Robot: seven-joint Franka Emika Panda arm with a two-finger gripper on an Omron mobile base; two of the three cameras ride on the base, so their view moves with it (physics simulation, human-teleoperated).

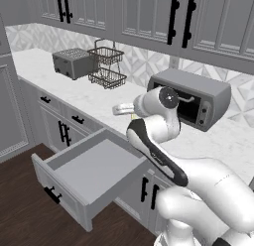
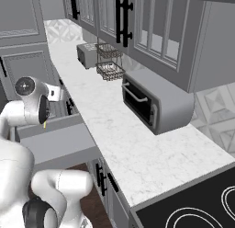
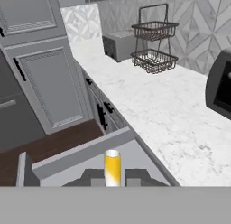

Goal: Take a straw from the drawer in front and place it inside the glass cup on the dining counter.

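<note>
Straw, thin yellow stick (image 3: 112, 166), is sitting clamped in the closed two-finger gripper (image 3: 112, 177) above the open grey drawer (image 1: 94, 171); carrying it to the cup remains.

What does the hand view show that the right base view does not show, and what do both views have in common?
Hand view alone: the gripper shut on the straw, seen lengthwise between the two dark fingertips, above the open drawer, and a strip of dark wood floor.

Right base view alone: the black stovetop at the lower right, and the toaster oven's full front with its bar handle.

Both: the marble worktop, the toaster, the two-tier wire basket stand, and the open drawer.
</note>
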